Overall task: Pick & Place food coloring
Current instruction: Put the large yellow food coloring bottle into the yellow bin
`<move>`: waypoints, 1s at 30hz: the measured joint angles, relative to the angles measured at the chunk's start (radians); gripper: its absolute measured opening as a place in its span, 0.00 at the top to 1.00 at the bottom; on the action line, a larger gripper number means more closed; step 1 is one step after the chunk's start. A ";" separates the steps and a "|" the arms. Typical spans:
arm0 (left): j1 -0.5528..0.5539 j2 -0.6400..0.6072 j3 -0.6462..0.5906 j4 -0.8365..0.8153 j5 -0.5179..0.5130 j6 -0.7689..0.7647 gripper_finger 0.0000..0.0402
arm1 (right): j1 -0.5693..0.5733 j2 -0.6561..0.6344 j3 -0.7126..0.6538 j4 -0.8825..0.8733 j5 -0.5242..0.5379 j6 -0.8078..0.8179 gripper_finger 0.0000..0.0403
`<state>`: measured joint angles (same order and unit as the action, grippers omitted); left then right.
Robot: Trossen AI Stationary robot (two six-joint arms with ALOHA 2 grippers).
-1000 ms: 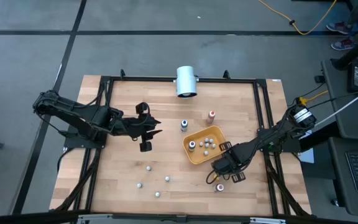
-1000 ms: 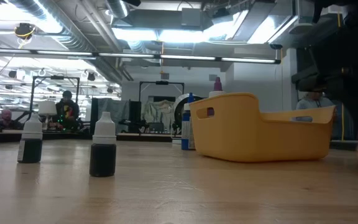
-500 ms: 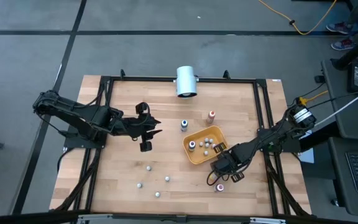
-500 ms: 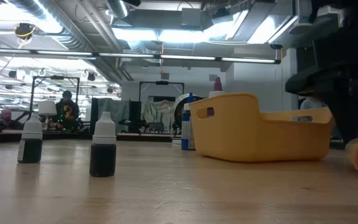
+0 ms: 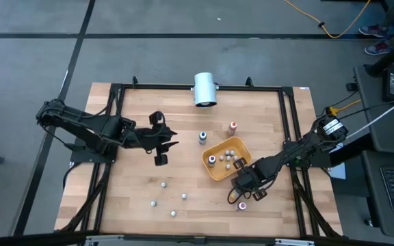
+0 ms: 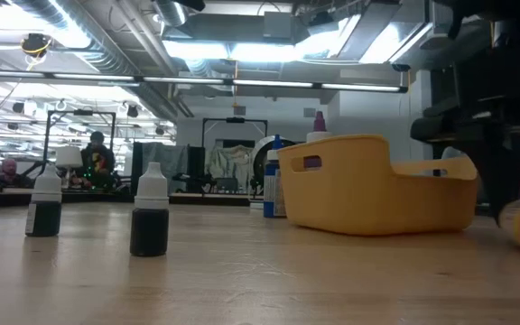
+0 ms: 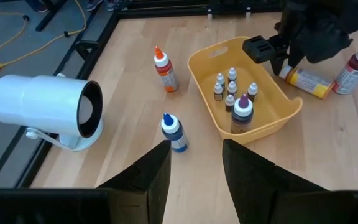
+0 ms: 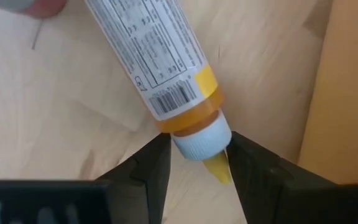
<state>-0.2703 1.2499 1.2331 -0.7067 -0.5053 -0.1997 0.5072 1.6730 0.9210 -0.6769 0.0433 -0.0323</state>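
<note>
The food coloring is a set of tiny pale-capped dropper bottles. Several stand in the yellow tray (image 7: 272, 121) and several stand loose on the near left of the table (image 5: 163, 183), two of them close by in the low view (image 6: 150, 221). My right gripper (image 8: 197, 149) points down just beside the tray's near side. Its open fingers stand on either side of the white cap of a larger yellow-orange labelled bottle (image 8: 160, 56), which lies on its side on the wood. My left gripper (image 7: 194, 149) hangs open and empty above the table's left half (image 5: 169, 140). My right gripper's fingers (image 8: 151, 165) come from above and flank the lying bottle's white cap (image 8: 197, 138), just behind its yellow nozzle. I cannot tell whether they touch the cap. The bottle rests on the table.
A white cylinder (image 5: 204, 89) lies at the far edge. A blue bottle (image 5: 202, 138) and an orange-red one (image 5: 232, 127) stand beyond the tray. A dark red labelled bottle (image 7: 356, 65) stands near my right gripper. Black frame rails (image 5: 183, 87) run along the table's edges.
My right gripper has sunk a little and rolled about its own axis above the lying bottle. In the low view the yellow tray has shifted slightly, and the orange bottle at the right edge has moved further into the picture.
</note>
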 joint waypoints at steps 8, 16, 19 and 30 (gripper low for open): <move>0.000 0.000 0.000 0.000 0.001 0.000 0.65 | 0.000 0.000 0.010 0.029 -0.002 -0.070 0.61; 0.000 0.000 0.000 0.000 0.001 -0.006 0.65 | 0.000 0.000 0.010 0.053 -0.019 -0.137 0.53; 0.000 0.000 0.000 0.000 0.002 -0.006 0.65 | 0.000 0.000 0.010 0.060 -0.018 -0.148 0.47; 0.000 0.000 0.000 0.000 0.002 -0.006 0.65 | 0.004 0.000 0.010 0.060 -0.011 -0.307 0.47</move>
<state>-0.2703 1.2499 1.2331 -0.7067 -0.5036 -0.2060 0.5110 1.6730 0.9306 -0.6170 0.0326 -0.3392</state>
